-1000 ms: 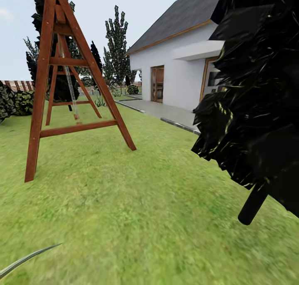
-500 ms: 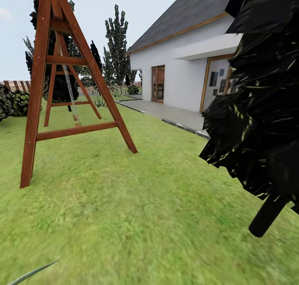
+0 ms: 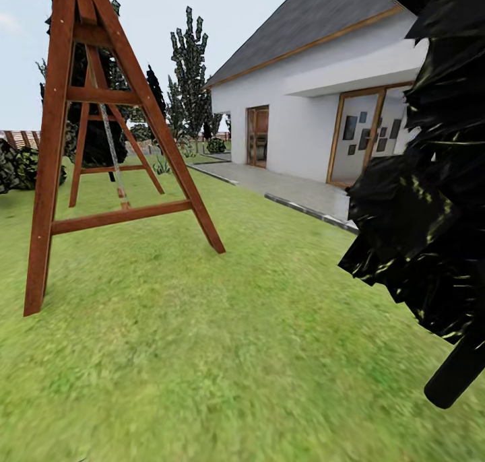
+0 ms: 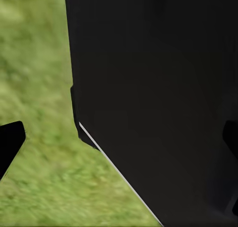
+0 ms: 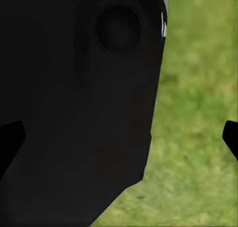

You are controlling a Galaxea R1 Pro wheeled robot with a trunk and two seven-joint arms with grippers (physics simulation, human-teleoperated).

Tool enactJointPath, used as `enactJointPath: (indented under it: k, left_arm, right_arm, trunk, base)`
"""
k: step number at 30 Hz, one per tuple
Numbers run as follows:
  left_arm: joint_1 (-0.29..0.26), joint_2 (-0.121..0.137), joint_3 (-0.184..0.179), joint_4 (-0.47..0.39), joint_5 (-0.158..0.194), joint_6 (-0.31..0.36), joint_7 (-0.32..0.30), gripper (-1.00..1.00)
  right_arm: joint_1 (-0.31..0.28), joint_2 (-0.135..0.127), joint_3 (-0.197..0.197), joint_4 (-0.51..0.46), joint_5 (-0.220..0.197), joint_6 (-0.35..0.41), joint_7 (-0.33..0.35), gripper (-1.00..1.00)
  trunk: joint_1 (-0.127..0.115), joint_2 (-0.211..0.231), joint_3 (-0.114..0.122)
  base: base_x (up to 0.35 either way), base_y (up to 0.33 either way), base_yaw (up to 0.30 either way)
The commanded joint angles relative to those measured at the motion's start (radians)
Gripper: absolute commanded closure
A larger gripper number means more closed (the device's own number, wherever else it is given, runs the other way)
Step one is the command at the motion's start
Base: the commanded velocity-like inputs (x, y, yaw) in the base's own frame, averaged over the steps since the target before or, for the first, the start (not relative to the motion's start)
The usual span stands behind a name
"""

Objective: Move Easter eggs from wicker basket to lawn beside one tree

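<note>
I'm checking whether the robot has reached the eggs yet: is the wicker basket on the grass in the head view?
No, the grass there carries a wooden swing frame and a dark tree, with no basket.

Around me the lawn (image 3: 222, 354) looks like rough, matt grass with lighter and darker patches. The swing frame (image 3: 101, 132) on it is smooth red-brown wood, and the house (image 3: 316, 91) behind it has matt white plaster walls and a dull grey roof. The tree (image 3: 431, 199) beside me has glossy near-black leaves and a plain matt trunk.
</note>
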Motion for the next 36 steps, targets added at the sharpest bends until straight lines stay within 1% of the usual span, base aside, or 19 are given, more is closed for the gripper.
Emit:
enactJointPath:
  k: [1, 7, 33, 36]
  left_arm:
    - [0.0, 0.0, 0.001, 0.0, 0.0, 0.001, -0.004, -1.0]
    - [0.0, 0.0, 0.001, 0.0, 0.0, 0.001, -0.004, -1.0]
    - [0.0, 0.0, 0.001, 0.0, 0.0, 0.001, -0.004, -1.0]
    - [0.0, 0.0, 0.001, 0.0, 0.0, 0.0, -0.004, -1.0]
  right_arm:
    - [-0.001, 0.0, 0.0, 0.002, 0.008, 0.001, 0.002, -1.0]
    - [-0.001, 0.0, 0.0, 0.002, 0.007, 0.001, 0.001, -1.0]
    - [-0.001, -0.001, 0.0, 0.002, 0.007, 0.001, 0.001, -1.0]
    - [-0.001, 0.0, 0.0, 0.002, 0.008, 0.001, 0.002, -1.0]
  trunk:
    - [0.001, 0.0, -0.001]
    - [0.001, 0.0, -0.001]
    - [0.001, 0.0, -0.001]
    - [0.001, 0.0, -0.002]
  base:
    - [0.317, 0.105, -0.02]
    - [0.317, 0.105, -0.046]
    - [0.317, 0.105, -0.001]
    - [0.317, 0.105, -0.145]
